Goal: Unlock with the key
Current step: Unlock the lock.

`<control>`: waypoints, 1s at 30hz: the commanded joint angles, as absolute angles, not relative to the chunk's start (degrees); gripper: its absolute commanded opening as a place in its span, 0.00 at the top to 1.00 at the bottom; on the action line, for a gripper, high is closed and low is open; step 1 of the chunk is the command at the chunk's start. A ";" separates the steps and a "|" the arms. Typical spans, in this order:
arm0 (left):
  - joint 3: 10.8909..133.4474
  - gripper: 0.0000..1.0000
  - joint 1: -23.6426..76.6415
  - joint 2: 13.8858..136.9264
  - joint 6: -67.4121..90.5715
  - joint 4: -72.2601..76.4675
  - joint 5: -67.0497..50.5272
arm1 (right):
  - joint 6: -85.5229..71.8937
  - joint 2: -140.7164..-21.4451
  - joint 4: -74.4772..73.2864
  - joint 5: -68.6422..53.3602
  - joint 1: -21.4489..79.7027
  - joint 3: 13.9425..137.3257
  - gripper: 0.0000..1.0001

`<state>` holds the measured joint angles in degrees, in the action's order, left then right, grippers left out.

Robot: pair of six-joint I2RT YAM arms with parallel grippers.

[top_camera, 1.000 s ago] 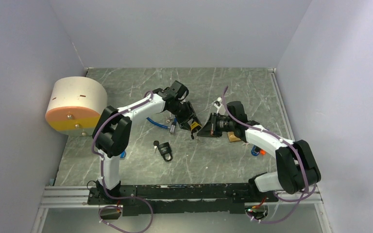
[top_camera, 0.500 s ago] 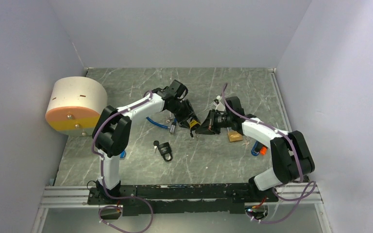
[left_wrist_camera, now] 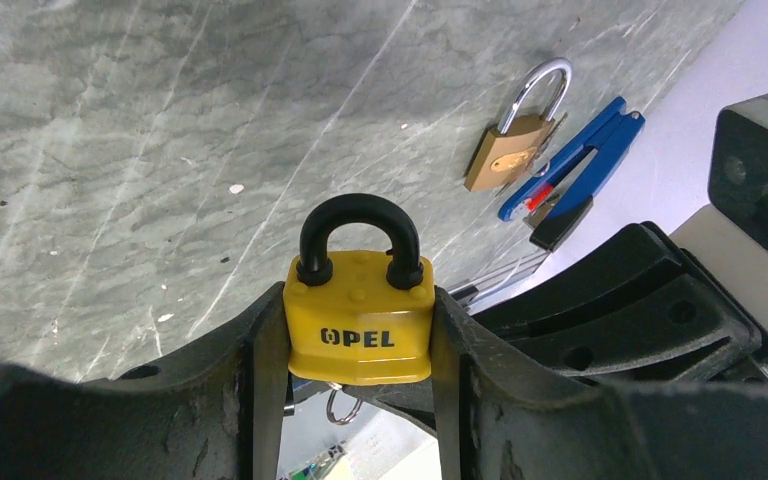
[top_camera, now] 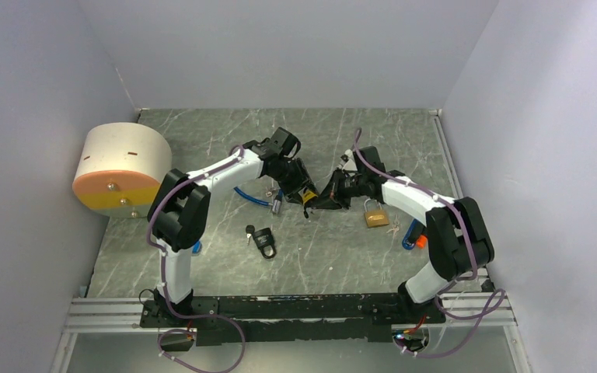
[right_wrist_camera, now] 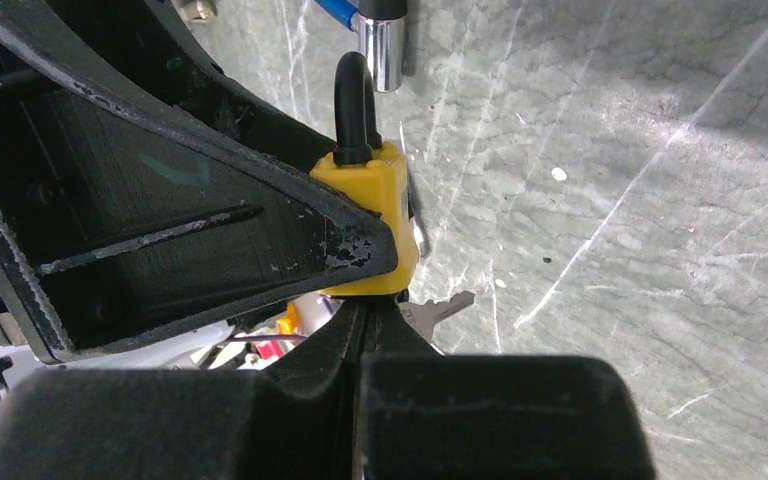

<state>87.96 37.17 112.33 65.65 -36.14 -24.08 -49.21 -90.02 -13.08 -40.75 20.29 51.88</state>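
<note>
A yellow padlock with a black shackle is clamped by its sides between the fingers of my left gripper, held above the middle of the table. My right gripper meets it from the right. Its fingers are pressed shut right under the padlock's bottom, on the key there. The gripped key is mostly hidden. A second silver key sticks out beside the fingertips, and a key ring hangs below the lock body.
A brass padlock with keys lies right of the grippers, next to a blue and orange tool. A black padlock lies in front of the left arm. A blue cable lock and a round cream tub sit to the left.
My right arm has swung its forearm back and turned at the wrist while staying at the padlock, which uncovers the brass padlock. The left arm and the yellow padlock have held still.
</note>
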 commanded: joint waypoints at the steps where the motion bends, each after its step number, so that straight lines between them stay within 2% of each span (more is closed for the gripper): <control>1: 89.50 0.98 39.11 110.82 66.10 -36.83 -32.80 | -46.49 -91.85 -9.40 -32.71 19.67 55.94 1.00; 4: 89.18 0.98 39.04 109.97 66.65 -36.34 -30.91 | -45.29 -89.65 -5.26 -32.61 19.68 53.85 1.00; 8: 89.36 0.97 39.03 107.50 66.39 -37.32 -21.58 | -41.63 -83.10 -0.19 -35.62 19.53 49.24 0.99; 10: 89.16 0.98 39.11 105.40 66.56 -37.98 -16.92 | -38.35 -79.43 1.26 -37.77 19.22 48.29 0.90; 14: 87.94 0.97 39.20 102.99 67.52 -36.30 -13.91 | -35.82 -73.03 3.47 -38.68 19.16 45.51 0.57; 16: 88.13 0.98 39.28 102.71 67.75 -36.68 -13.55 | -36.13 -70.91 3.88 -38.27 19.15 44.22 0.49; 26: 88.00 0.97 39.21 100.93 68.39 -34.77 -13.55 | -37.33 -63.91 6.40 -38.26 19.29 37.11 0.47; 30: 87.50 0.97 39.26 100.96 69.13 -33.27 -15.17 | -37.07 -66.79 6.10 -39.63 19.34 38.06 0.56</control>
<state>87.39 39.20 104.42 67.35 -37.10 -13.63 -38.09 -65.41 3.09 -38.48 19.42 36.73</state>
